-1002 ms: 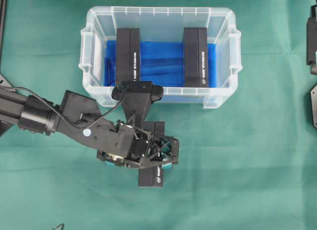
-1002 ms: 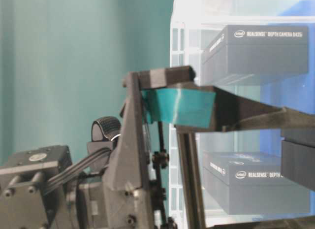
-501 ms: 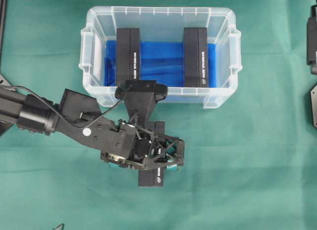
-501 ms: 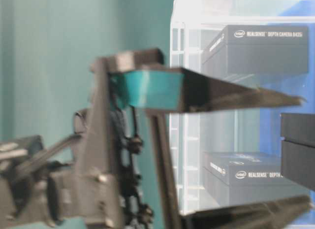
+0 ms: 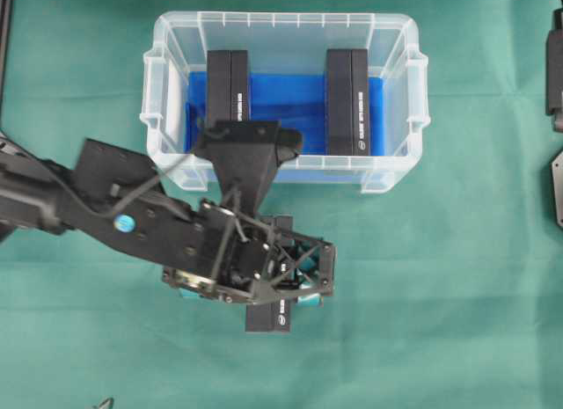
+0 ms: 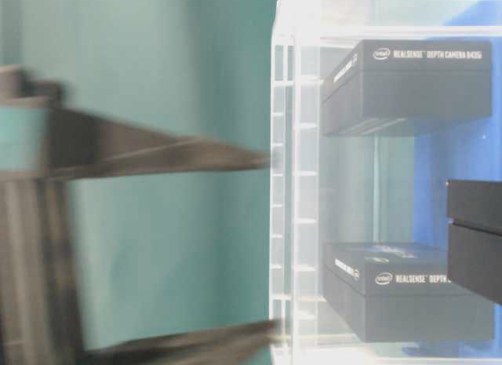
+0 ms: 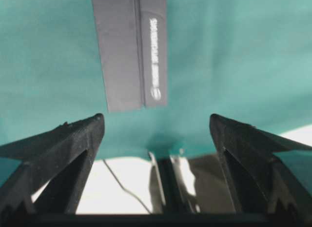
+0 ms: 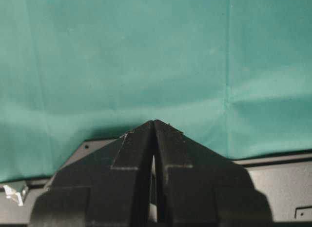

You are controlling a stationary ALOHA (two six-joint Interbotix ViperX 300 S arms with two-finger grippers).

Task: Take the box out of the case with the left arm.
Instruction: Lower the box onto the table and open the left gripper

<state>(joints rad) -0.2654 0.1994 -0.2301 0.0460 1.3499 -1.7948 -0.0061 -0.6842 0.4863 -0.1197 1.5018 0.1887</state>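
My left pincer stands wide, holding nothing. The box lies on cloth, clear of the case.

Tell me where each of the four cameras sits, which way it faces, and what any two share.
Overhead: above the table, looking down on the case, the box on the cloth, and the left arm.
Table-level: low beside the case, looking sideways; blurred left fingers.
Left wrist: looks down between open fingers at the box.
Right wrist: looks down at cloth past shut fingers.
Overhead and left wrist share the box.
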